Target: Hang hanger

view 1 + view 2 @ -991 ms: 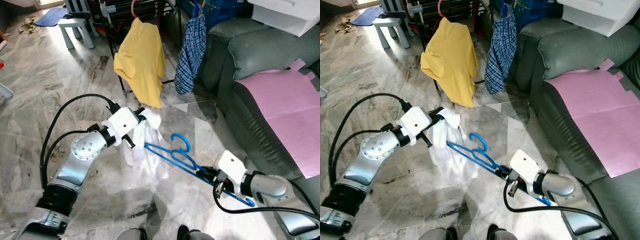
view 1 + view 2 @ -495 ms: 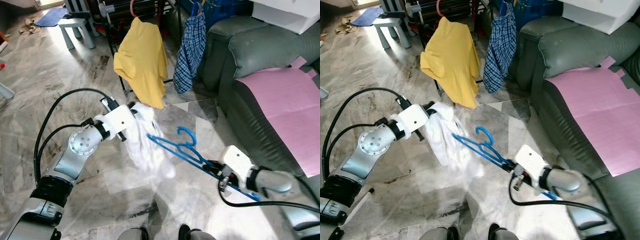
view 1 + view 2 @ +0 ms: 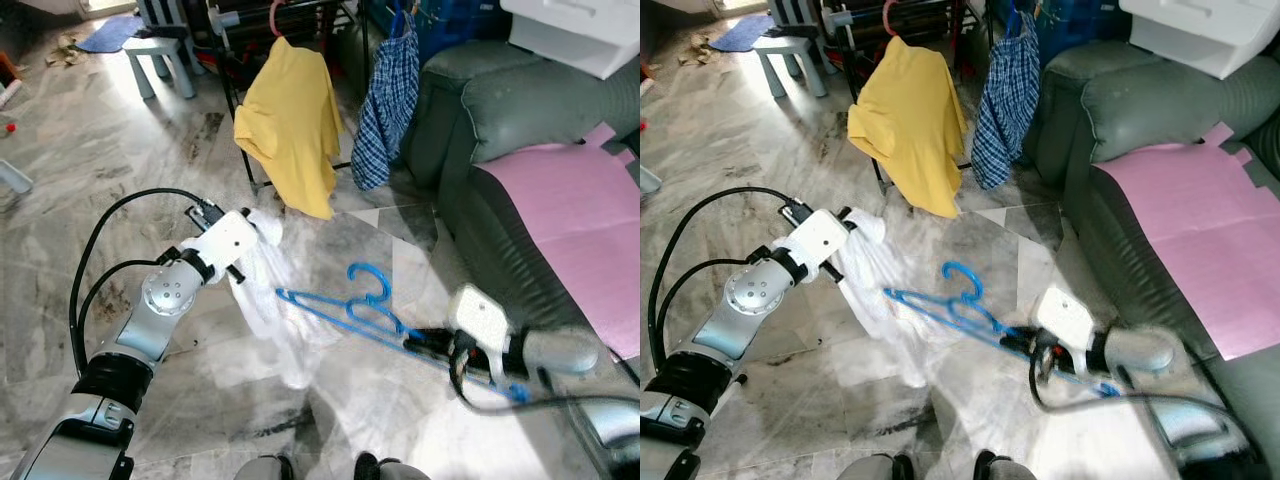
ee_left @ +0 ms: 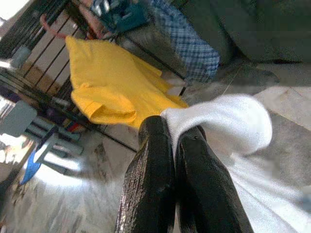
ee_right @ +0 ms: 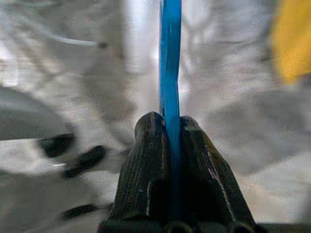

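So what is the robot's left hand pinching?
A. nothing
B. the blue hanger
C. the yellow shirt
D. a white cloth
D: the left gripper has its black fingers shut on a white cloth, which hangs down from it toward the floor; the blue hanger is in the right gripper.

We see a lived-in home: a grey-veined marble tile floor [image 3: 120, 150], a dark green leather sofa [image 3: 500, 110], and a black metal drying rack [image 3: 300, 15] draped with a yellow T-shirt [image 3: 292, 125] and a blue checked garment [image 3: 390, 100].
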You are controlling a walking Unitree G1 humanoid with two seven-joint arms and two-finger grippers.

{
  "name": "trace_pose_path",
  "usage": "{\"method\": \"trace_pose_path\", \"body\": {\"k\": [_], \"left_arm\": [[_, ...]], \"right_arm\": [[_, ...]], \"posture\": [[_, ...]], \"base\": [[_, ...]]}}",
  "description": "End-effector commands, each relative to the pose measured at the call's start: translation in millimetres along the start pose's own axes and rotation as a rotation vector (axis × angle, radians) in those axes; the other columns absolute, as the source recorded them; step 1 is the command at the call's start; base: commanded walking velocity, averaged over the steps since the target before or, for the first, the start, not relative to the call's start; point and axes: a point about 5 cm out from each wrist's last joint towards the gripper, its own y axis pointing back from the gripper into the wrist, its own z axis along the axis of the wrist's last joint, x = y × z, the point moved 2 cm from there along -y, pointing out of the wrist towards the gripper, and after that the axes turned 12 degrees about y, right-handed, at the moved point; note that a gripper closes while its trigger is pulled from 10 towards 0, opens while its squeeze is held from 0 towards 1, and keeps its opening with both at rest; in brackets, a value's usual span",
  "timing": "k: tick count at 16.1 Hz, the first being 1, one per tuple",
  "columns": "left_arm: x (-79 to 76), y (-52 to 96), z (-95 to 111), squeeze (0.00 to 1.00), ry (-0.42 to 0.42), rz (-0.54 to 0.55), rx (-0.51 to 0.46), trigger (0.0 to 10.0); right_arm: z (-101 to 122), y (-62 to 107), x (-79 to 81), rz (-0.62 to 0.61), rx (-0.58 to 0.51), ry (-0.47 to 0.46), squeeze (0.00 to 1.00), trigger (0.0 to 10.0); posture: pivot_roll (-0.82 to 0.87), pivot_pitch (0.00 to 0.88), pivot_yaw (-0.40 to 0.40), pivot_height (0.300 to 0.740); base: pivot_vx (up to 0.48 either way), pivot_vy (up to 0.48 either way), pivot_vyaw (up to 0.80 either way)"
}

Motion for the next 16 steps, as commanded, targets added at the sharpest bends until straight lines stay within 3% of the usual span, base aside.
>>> {"method": "trace_pose_path", "body": {"k": [1, 3, 5, 7, 8, 10, 11, 13, 16], "left_arm": [[-1.9, 0.7, 5, 0.0, -0.024, -0.029, -0.034, 10.0], [-2.9, -0.4, 12, 0.0, -0.005, -0.037, -0.068, 10.0], [-3.3, -2.7, 15, 0.0, 0.064, -0.026, -0.08, 10.0], [-11.4, -3.1, 16, 0.0, 0.221, -0.039, -0.093, 10.0], [-16.3, -2.8, 17, 0.0, 0.261, -0.056, -0.099, 10.0], [-20.5, -3.9, 18, 0.0, 0.333, -0.049, -0.108, 10.0], [-22.0, -3.5, 17, 0.0, 0.379, -0.039, -0.113, 10.0], [-25.5, -1.4, 17, 0.0, 0.423, -0.026, -0.115, 10.0], [-41.6, 0.2, 16, 0.0, 0.466, -0.017, -0.113, 10.0]], "right_arm": [[4, 4.8, -16.2, -0.086, -0.006, 0.039, 0.0, 10.0], [9, 5.9, -36.6, -0.236, -0.031, 0.032, 0.0, 10.0], [15, 2.5, -37.9, -0.295, -0.089, -0.012, 0.0, 10.0], [15, -7.7, -31.3, -0.331, -0.096, -0.066, 0.0, 10.0], [13, -11.3, -27.6, -0.328, -0.094, -0.087, 0.0, 10.0], [9, -17.9, -29.8, -0.368, -0.074, -0.108, 0.0, 10.0], [7, -23.3, -34.2, -0.45, -0.073, -0.179, 0.0, 10.0], [9, -35.0, -24.9, -0.477, -0.068, -0.215, 0.0, 10.0], [10, -51.5, -6.9, -0.447, -0.063, -0.264, 0.0, 10.0]], "posture": [[-0.03, 0.084, 0.027, 0.74], [-0.03, 0.084, 0.034, 0.74], [-0.03, 0.089, 0.035, 0.74], [-0.03, 0.094, 0.035, 0.74], [-0.03, 0.095, 0.034, 0.74], [-0.03, 0.108, 0.014, 0.74], [-0.03, 0.108, 0.005, 0.74], [-0.03, 0.106, -0.015, 0.74], [-0.04, 0.088, -0.064, 0.74]], "base": [[0.0, 0.0, 0.0], [0.0, 0.0, 0.0], [0.0, 0.0, 0.0], [0.0, 0.0, -0.27], [0.0, 0.0, -0.79], [0.0, 0.48, -0.78], [0.0, 0.48, -0.78], [0.0, 0.48, -0.77], [0.0, 0.0, 0.0]]}}
